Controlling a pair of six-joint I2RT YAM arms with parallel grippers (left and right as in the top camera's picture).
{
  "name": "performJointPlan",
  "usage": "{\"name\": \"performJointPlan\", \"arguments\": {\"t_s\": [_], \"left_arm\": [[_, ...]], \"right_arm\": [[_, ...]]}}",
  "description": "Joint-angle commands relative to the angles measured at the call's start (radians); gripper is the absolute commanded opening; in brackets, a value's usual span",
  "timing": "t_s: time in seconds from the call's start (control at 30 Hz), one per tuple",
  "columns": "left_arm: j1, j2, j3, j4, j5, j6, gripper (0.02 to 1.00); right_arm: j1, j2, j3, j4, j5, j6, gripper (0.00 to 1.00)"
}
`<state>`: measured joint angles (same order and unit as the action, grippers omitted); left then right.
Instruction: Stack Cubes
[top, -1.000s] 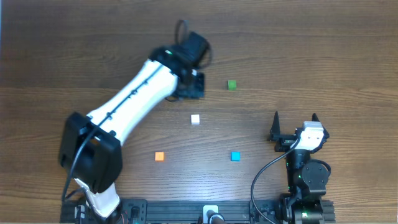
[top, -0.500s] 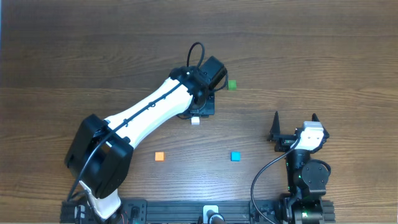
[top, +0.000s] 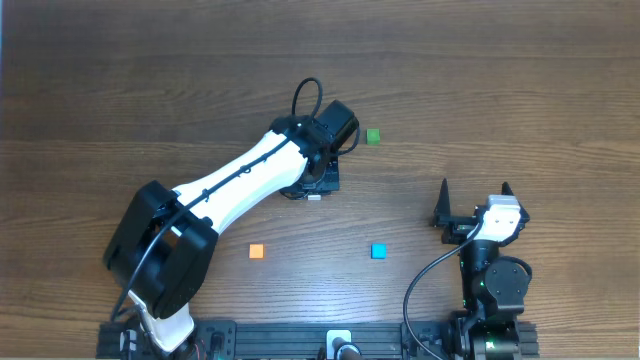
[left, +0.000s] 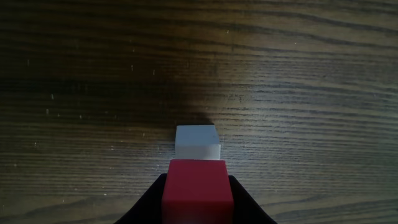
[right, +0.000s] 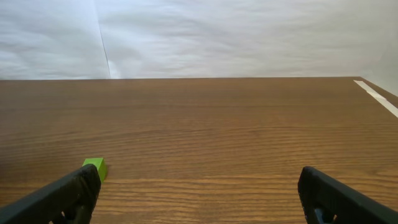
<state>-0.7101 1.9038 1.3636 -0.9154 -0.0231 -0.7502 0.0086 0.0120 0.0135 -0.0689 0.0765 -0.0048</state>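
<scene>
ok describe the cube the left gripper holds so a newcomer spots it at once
Follow the white left arm up the wooden table to its gripper. The red cube is pinched between its black fingers, close to a white cube. It is the only red one and the only one held.

White left arm (top: 235, 175), black joints, looped black cable (top: 298, 98)
</scene>
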Motion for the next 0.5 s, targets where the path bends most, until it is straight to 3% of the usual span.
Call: {"name": "performJointPlan", "arguments": {"t_s": [0.03, 0.5], "left_arm": [[0.007, -0.010, -0.010, 0.003, 0.006, -0.019, 0.042], [-0.007, -0.010, -0.056, 0.040, 0.010, -0.048, 0.042]], "right_arm": [[-0.005, -0.006, -0.008, 0.001, -0.008, -0.004, 0.991], [-0.005, -0.006, -0.008, 0.001, -0.008, -0.004, 0.993]]}}
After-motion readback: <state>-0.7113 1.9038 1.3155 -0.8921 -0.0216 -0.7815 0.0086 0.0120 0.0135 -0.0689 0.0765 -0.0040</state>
